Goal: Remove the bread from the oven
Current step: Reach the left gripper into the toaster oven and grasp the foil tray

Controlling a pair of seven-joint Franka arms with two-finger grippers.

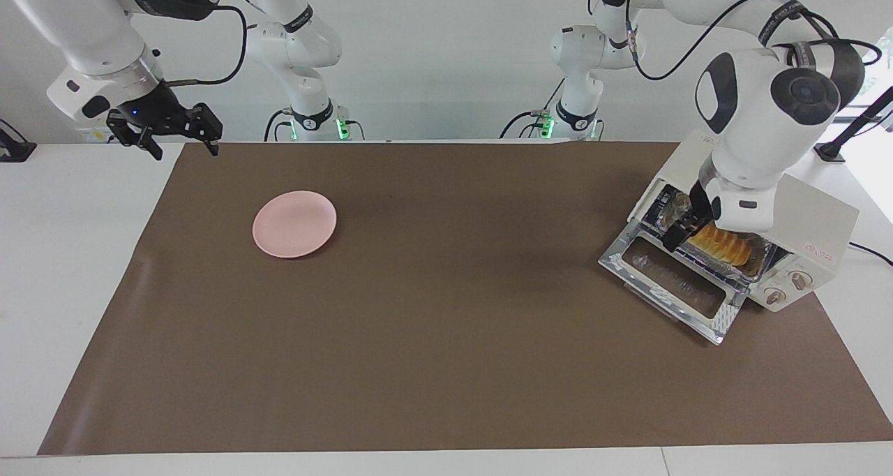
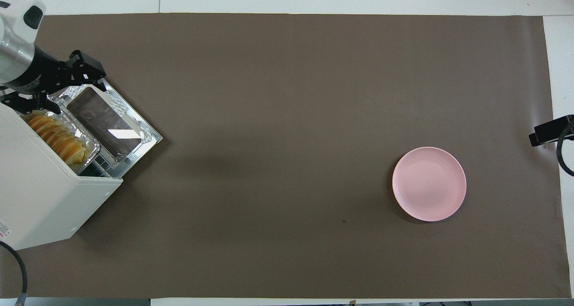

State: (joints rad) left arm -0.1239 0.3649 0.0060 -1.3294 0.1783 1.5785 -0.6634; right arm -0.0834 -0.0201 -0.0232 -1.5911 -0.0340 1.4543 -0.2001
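Inside the oven (image 1: 802, 211) the bread (image 1: 725, 246), a ridged golden loaf, lies in a foil tray (image 1: 757, 270) on the rack, its length running along the oven's mouth; in the overhead view the bread (image 2: 56, 135) shows just under the edge of the white oven top (image 2: 40, 185), with the tray's crinkled rim (image 2: 92, 146) around it. The glass door (image 1: 673, 287) is dropped fully open and lies flat in front of the oven, and the door (image 2: 110, 124) catches a bright reflection from above. The oven stands at the left arm's end of the table, turned at an angle on the brown mat (image 1: 446, 322), its two knobs (image 1: 788, 287) at the end farther from the robots. The left gripper (image 1: 687, 228) hangs at the oven's mouth, pointing down at the end of the bread that is nearer to the robots, over the tray's end and the hinge edge of the door; seen from above, the left gripper (image 2: 56, 90) has its fingers spread apart, one dark finger (image 2: 85, 68) over the door's corner and the other by the end of the loaf. Whether a finger touches the bread I cannot tell. A round pink plate (image 1: 294, 223) sits bare on the mat well apart from the oven, toward the right arm's end. The right gripper (image 1: 180, 139) waits up in the air over the middle of the mat's edge at that end, its fingers apart, holding nothing.
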